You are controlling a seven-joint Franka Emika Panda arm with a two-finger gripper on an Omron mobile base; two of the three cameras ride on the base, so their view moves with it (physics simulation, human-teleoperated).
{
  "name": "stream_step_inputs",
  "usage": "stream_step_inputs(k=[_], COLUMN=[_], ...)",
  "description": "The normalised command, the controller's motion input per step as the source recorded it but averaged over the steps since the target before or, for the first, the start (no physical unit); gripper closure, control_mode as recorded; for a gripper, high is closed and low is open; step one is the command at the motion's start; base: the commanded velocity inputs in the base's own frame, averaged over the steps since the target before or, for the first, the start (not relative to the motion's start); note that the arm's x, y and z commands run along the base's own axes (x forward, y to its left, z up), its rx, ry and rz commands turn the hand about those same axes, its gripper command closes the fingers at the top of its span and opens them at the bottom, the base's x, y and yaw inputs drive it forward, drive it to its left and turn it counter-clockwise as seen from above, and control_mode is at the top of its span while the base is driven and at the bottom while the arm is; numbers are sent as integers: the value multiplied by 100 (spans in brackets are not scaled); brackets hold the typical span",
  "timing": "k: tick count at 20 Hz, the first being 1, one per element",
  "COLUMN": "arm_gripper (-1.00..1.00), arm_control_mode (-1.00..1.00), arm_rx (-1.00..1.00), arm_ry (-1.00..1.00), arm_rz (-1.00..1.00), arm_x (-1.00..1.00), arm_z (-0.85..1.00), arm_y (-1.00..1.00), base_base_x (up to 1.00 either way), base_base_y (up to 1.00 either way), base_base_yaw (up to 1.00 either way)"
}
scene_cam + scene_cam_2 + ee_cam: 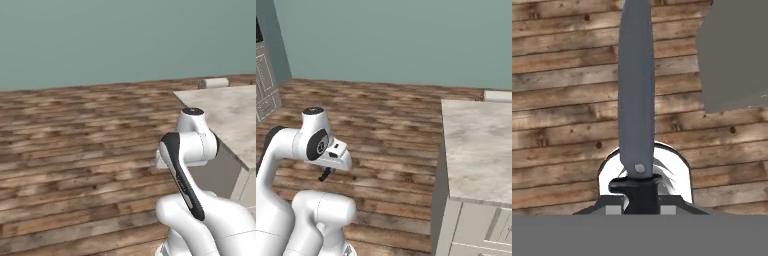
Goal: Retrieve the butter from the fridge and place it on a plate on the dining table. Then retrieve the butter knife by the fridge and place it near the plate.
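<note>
Above the brown plank floor (pixel 557 100), the gripper (pixel 637 192) is clamped on the dark handle of the slim grey-bladed butter knife (pixel 636 85), whose blade points straight away from the hand, presumably so it can be laid down flat. Just beside the arm, the beige marbled stone dining table (pixel 476 145) suggests the carry toward the plate is under way.

This is a home kitchen with a dining area, computer-rendered. Wooden plank flooring (pixel 75 150) runs to a plain teal wall (pixel 396 35). On the right stands a bench (pixel 481 145) with a beige marbled stone top (pale panelled fronts show beneath it). At the far left edge, cream panelled cabinets (pixel 265 85) line the wall.
</note>
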Motion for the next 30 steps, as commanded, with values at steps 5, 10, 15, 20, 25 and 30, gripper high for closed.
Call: stream_step_inputs(k=[5, 10, 15, 20, 25, 30], arm_gripper=[100, 100, 100, 100, 100, 100], arm_control_mode=[100, 100, 100, 100, 100, 100], arm_rx=[0, 0, 0, 0, 0, 0], arm_ry=[0, 0, 0, 0, 0, 0], arm_rz=[0, 0, 0, 0, 0, 0], arm_x=[0, 0, 0, 0, 0, 0], arm_z=[0, 0, 0, 0, 0, 0], arm_y=[0, 0, 0, 0, 0, 0], base_base_x=[92, 93, 85, 79, 68, 54], base_base_y=[73, 74, 82, 95, 100, 100], base_base_yaw=[-62, -61, -60, -56, -49, -37])
